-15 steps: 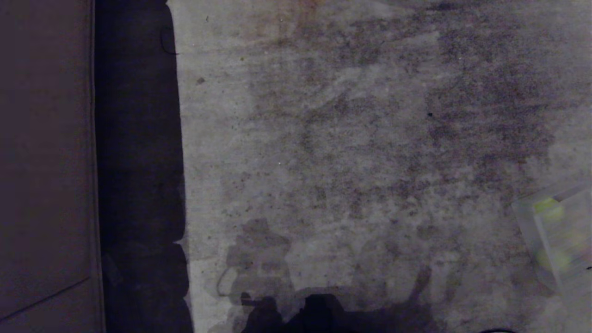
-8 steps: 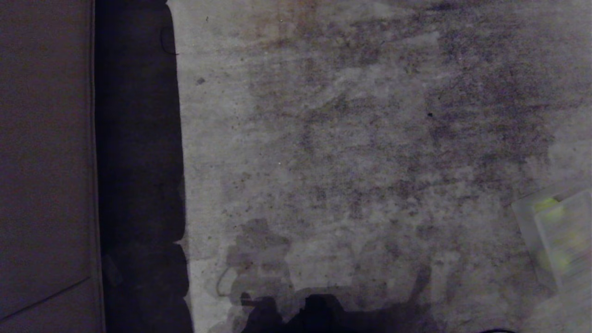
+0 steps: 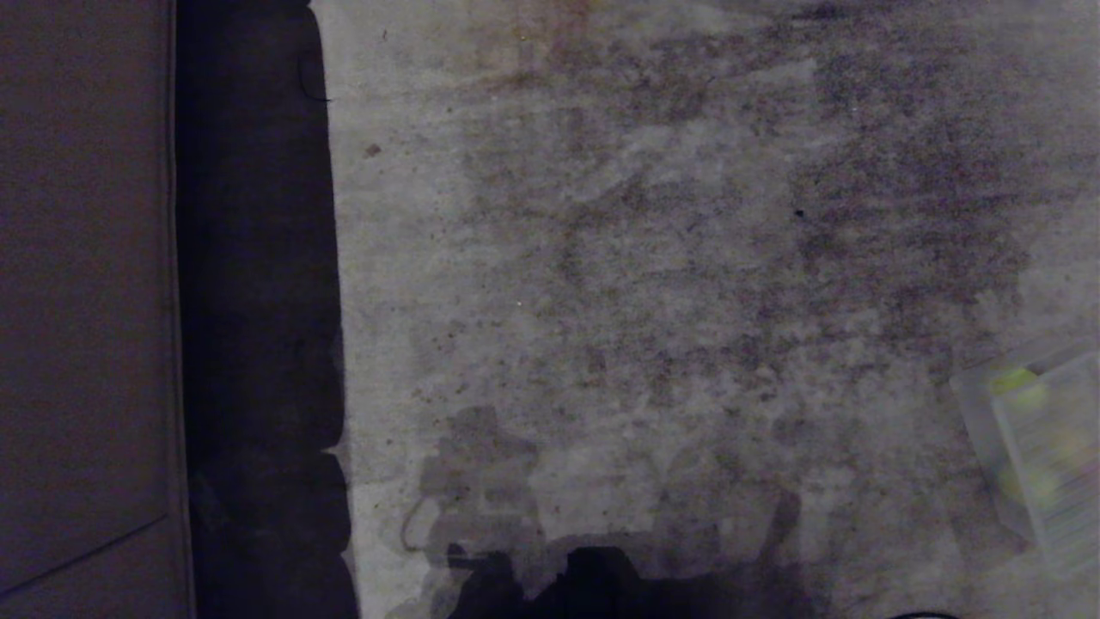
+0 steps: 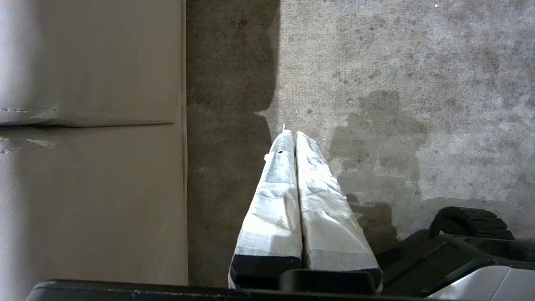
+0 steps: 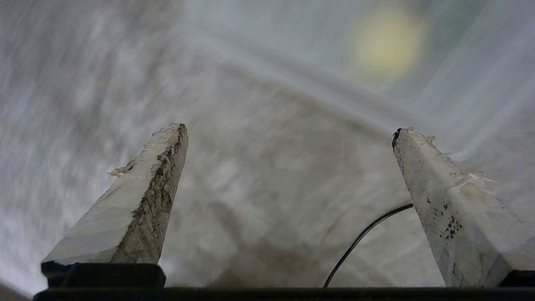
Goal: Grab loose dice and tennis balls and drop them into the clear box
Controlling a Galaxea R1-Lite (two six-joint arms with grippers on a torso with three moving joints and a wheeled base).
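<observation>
The stained concrete floor (image 3: pixel 653 284) fills most of the head view. A broad tan panel (image 3: pixel 86 284) runs down the nine o'clock side, with a dark shadowed strip (image 3: pixel 258 327) between it and the floor. The clear box (image 3: pixel 1035 447) sits at four o'clock, cut by the frame edge, with blurred tennis balls (image 3: pixel 1018 387) showing yellow-green inside. Neither arm shows in the head view. In the left wrist view the left tool (image 4: pixel 296 134) hangs over the floor beside the panel, its cloth-wrapped fingers (image 4: pixel 276 196) pressed together on nothing. In the right wrist view the right tool (image 5: pixel 288 131) has its fingers (image 5: pixel 138 209) spread wide apart and empty, a blurred yellow-green ball (image 5: pixel 386 42) beyond them, and a thin black cable (image 5: pixel 363 238) below.
</observation>
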